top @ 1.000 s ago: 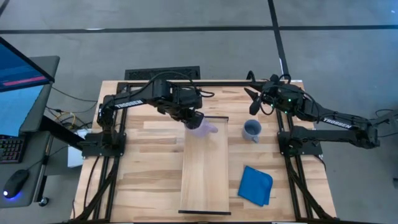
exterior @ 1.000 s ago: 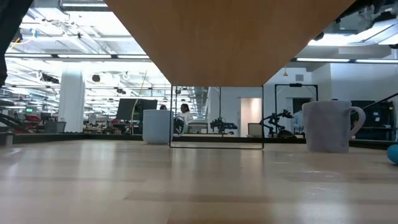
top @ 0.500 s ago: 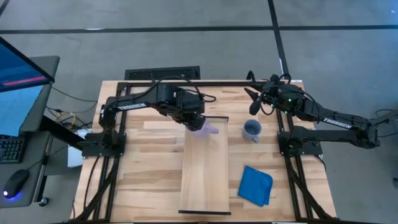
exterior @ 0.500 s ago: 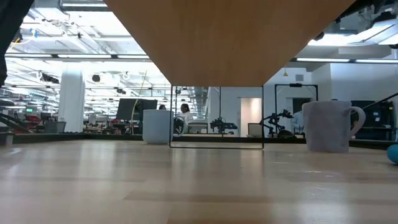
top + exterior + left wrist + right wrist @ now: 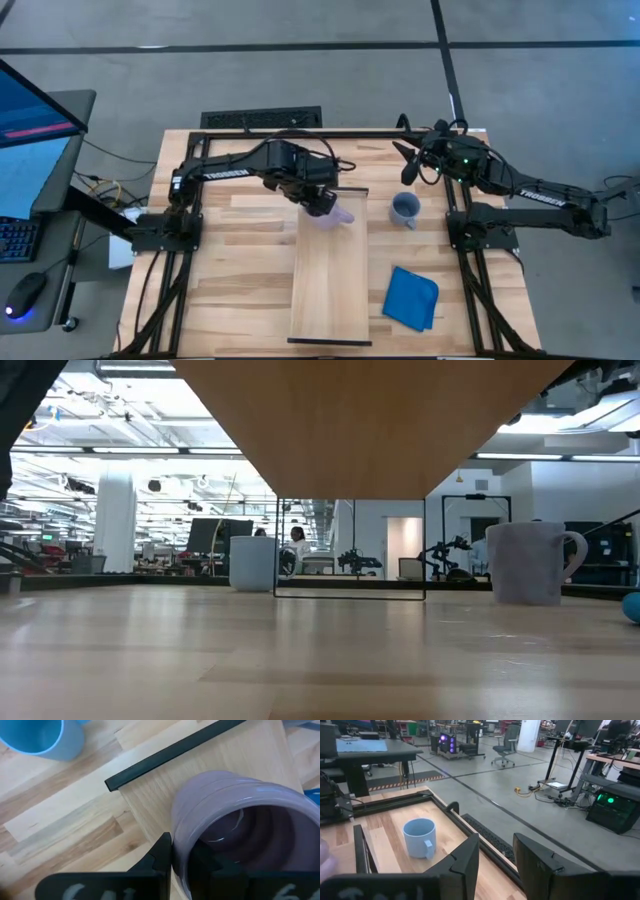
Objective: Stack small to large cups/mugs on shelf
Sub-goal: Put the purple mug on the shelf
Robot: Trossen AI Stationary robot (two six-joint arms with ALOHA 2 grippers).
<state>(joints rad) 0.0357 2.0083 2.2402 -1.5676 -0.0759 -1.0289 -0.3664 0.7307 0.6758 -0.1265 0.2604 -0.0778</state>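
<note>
Purple mug (image 5: 334, 212) is riding in the left hand (image 5: 322, 207), pinched by its wall, and over the last second it is coming down toward the far end of the shelf (image 5: 329, 290). Judging by this, placement is near. Grey-blue mug (image 5: 404, 209) is waiting on the tabletop (image 5: 240, 270) beside the shelf; light blue mug (image 5: 42, 737) too. Right hand (image 5: 495, 855) is hanging spread at the far right corner
</note>
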